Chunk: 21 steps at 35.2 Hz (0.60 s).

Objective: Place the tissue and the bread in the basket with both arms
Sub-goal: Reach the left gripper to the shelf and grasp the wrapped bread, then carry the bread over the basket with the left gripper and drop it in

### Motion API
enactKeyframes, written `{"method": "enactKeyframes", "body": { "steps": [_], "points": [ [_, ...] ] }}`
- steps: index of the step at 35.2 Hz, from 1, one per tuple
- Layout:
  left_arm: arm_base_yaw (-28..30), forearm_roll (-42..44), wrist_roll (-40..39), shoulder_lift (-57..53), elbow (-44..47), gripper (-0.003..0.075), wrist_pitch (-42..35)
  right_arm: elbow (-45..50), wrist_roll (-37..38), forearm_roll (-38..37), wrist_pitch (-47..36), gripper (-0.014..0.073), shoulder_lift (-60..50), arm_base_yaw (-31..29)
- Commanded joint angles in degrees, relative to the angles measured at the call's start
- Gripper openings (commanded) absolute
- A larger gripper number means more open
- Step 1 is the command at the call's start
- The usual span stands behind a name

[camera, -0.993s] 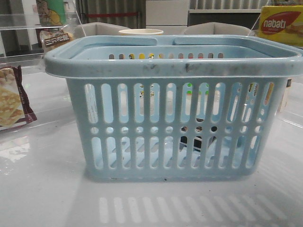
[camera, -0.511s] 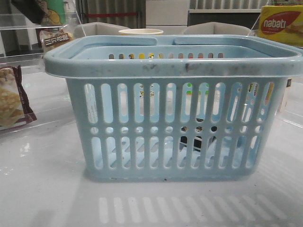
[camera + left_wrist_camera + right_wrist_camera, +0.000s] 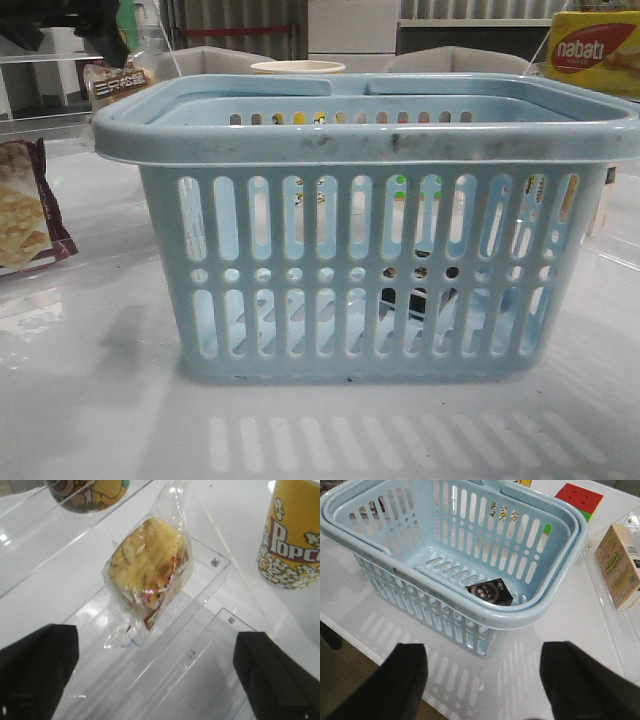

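Observation:
The light-blue basket (image 3: 370, 140) stands mid-table and also shows in the right wrist view (image 3: 555, 555). The tissue, a small black pack (image 3: 490, 592), lies on the basket floor and shows dimly through the slots (image 3: 415, 300). The bread, a clear packet of golden bread (image 3: 150, 562), lies on a clear acrylic shelf at the far left (image 3: 115, 82). My left gripper (image 3: 155, 680) is open and empty, above the shelf just short of the bread. My right gripper (image 3: 490, 685) is open and empty, above the table outside the basket's corner.
A maroon-edged cracker packet (image 3: 25, 215) lies at the left. A popcorn cup (image 3: 295, 535) and a cartoon cup (image 3: 90, 490) flank the bread. A yellow Nabati box (image 3: 595, 52), a colour cube (image 3: 580, 497) and a carton (image 3: 620, 565) stand right of the basket.
My left arm's dark shape has come further into the front view's top left corner, above the bread. The basket and the tissue have not moved.

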Motion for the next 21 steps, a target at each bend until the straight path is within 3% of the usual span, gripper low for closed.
{"method": "enactKeyframes", "body": {
  "steps": [1,12,21],
  "points": [
    [0.07,0.22,-0.11,0.61,-4.4,0.0673,-7.32,-1.47,-0.61,-0.36,-4.18,0.0569,0.16,-0.07],
    [0.42,4.23,-0.11,6.54,-5.64,0.0667,-18.75,-1.47,-0.61,-0.36,-4.18,0.0569,0.16,-0.07],
    [1.82,6.09,-0.11,7.88,-5.64,0.0536,-20.91,-1.47,-0.61,-0.36,-4.18,0.0569,0.16,-0.07]
  ]
}}
